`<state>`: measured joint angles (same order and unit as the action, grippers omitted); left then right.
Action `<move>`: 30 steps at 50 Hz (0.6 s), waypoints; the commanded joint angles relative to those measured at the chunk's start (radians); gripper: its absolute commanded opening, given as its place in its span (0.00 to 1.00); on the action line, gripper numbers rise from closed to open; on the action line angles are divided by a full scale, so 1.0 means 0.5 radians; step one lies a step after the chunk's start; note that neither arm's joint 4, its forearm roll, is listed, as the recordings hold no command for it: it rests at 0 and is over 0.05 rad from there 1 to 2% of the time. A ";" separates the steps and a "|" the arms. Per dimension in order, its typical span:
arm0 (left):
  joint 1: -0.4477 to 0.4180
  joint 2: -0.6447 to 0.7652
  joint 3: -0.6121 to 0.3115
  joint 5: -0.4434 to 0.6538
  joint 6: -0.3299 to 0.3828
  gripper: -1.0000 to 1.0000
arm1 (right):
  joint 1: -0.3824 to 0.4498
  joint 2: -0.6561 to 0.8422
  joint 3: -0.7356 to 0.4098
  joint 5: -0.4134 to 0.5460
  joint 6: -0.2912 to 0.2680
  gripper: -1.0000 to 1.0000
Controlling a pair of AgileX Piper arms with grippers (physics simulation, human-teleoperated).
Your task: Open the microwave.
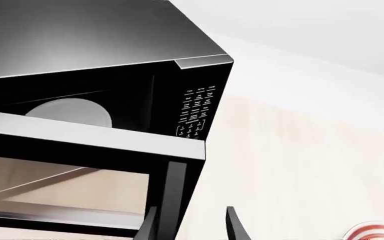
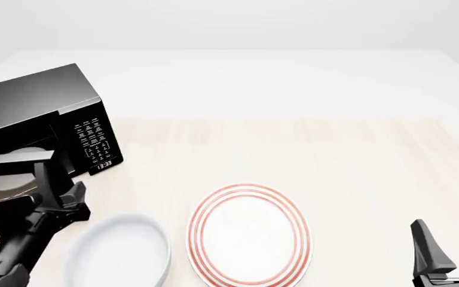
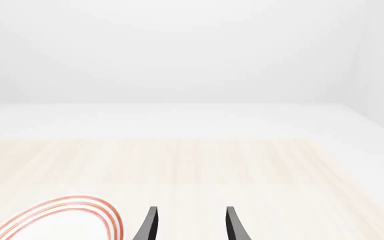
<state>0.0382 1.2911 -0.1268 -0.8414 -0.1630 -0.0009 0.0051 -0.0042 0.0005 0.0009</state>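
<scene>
Bowl, white, sits closest to me at the front edge of the table, with the red-ringed plate just beside it to the right. Microwave stands at the far left of the table, rotated a little so the keypad and clock face toward centre.

Door: already swung partly out. Left wrist view shows its top edge clear of the cabinet and the white turntable visible inside behind it. Handle runs down the free edge of the door.

Left gripper: fingers spread in the wrist view, with the handle bar lying between or just beside the left-hand finger. I cannot tell whether either finger touches it. Not pinching anything that I can see.

Right gripper: fingers spread, nothing between them, parked low at the right, well apart from everything.

Judgement: task part done; the door needs more swing.

Risks from here:
- hold on the handle looks like a hook, not a clamp, so a pull off the hinge arc could let the finger slip off
- pulling straight back instead of round the arc may drag the whole microwave
- left arm passes near the bowl; a wide sweep could knock it
</scene>
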 commanded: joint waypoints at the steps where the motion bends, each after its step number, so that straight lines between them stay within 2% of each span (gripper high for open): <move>1: -0.058 -0.159 -0.091 0.015 -0.022 1.00 | 0.000 0.000 0.000 0.000 0.000 1.00; 30: 0.074 -0.398 -0.042 0.157 0.077 1.00 | 0.000 0.000 0.000 0.000 0.000 1.00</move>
<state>0.0640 1.1431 -0.1387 -0.7822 -0.1337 -0.0009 0.0051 -0.0042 0.0005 0.0009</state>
